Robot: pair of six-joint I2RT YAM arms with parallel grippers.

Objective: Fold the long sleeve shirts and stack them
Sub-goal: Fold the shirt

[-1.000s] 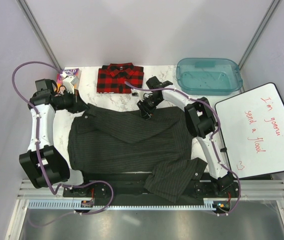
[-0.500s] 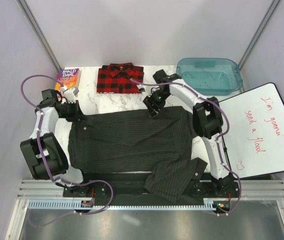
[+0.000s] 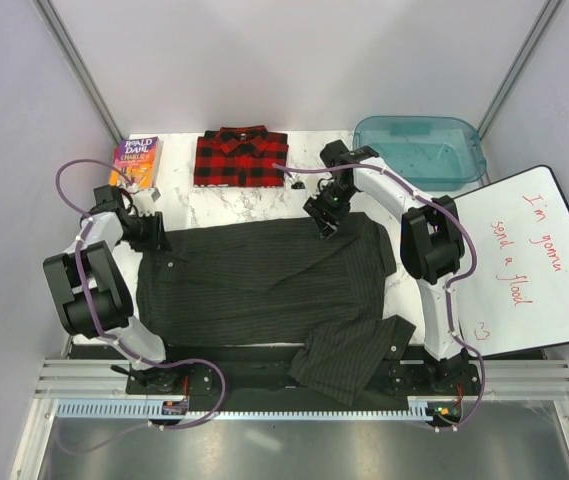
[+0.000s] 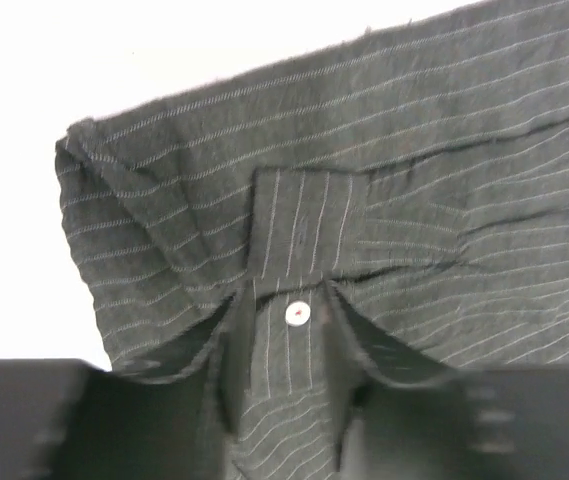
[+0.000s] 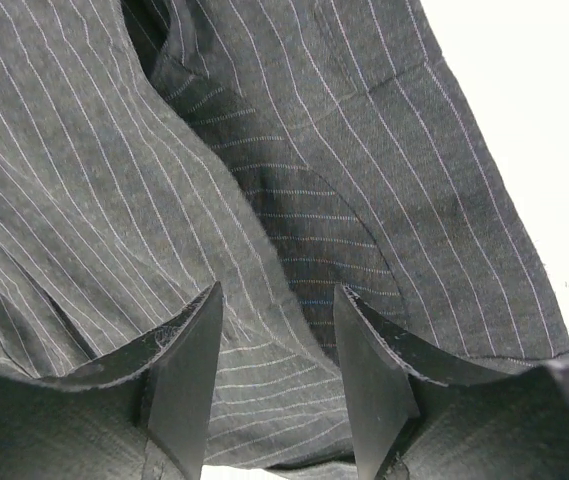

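Left gripper: fingers apart, straddling the buttoned cuff of the charcoal pinstriped shirt. The cloth lies flat between them and does not look pinched. Right gripper: fingers apart over the pinstripe fabric, nothing between them.

Layout, overhead view:
- Charcoal shirt spread across the middle of the table, a long band of cloth laid along its 12 o'clock edge.
- Left gripper at the shirt's 10 o'clock corner, right gripper at its 1 o'clock edge.
- One loose sleeve trails off toward 5 o'clock, over the near edge of the table.
- Red-and-black plaid shirt folded, at 12 o'clock on the table, apart from the charcoal one.
- Book at 10 o'clock, teal bin at 2 o'clock.

Judgement: the step in hand is setting down the folded band on the charcoal shirt.

To do it well:
- Lift both grippers straight up, so the fingertips do not snag the cuff or drag the fold open.
- Check that the 10 o'clock corner lies flat. The left wrist view shows wrinkles bunched there.
- The 5 o'clock sleeve probably needs bringing onto the body before any crosswise fold.
- Stacking with the plaid shirt comes last.
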